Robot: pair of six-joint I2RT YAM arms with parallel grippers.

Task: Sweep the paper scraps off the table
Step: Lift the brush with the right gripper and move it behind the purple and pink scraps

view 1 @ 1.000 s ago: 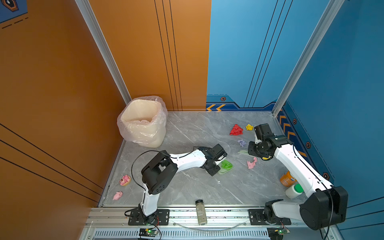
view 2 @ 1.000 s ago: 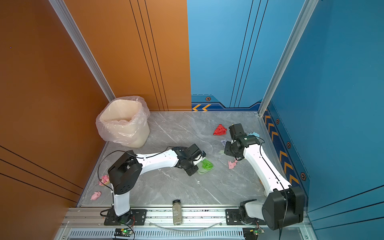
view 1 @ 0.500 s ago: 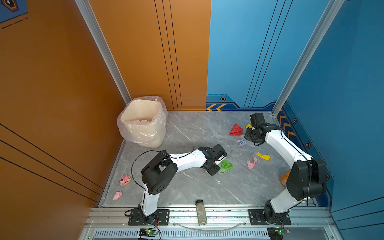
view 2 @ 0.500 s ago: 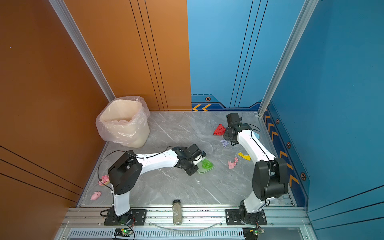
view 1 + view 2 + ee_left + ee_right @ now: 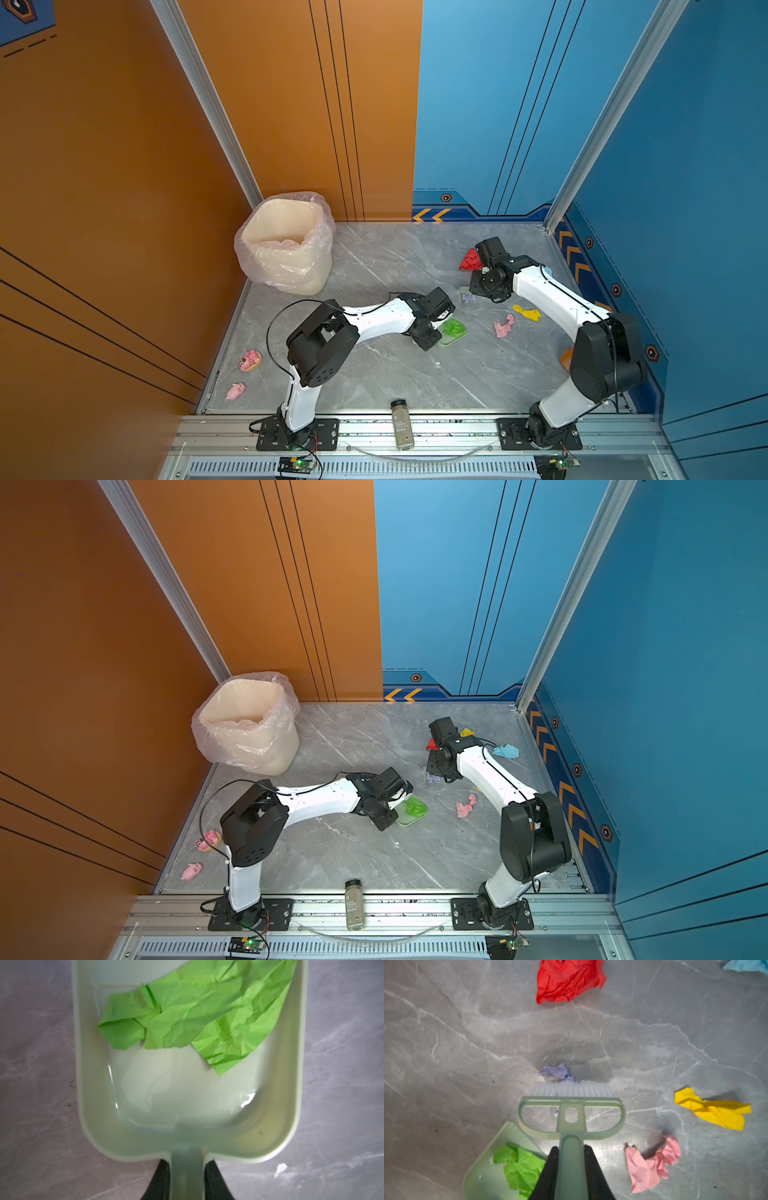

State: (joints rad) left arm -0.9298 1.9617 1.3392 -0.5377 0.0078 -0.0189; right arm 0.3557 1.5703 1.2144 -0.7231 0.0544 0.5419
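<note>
Right gripper (image 5: 571,1150) clamps the brush (image 5: 571,1128), left gripper (image 5: 187,1165) the dustpan (image 5: 187,1095) with one green scrap (image 5: 197,1018) inside; most scraps (image 5: 650,1165) lie unswept on the table (image 5: 467,1043).

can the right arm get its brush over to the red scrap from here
Probably yes: the right gripper holds the brush, which sits at the lilac scrap, and only bare table lies between it and the red scrap beyond.

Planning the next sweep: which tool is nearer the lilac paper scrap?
Right. The right tool holds the brush, its bristles at the lilac scrap; the left tool grips the dustpan, farther off.
</note>
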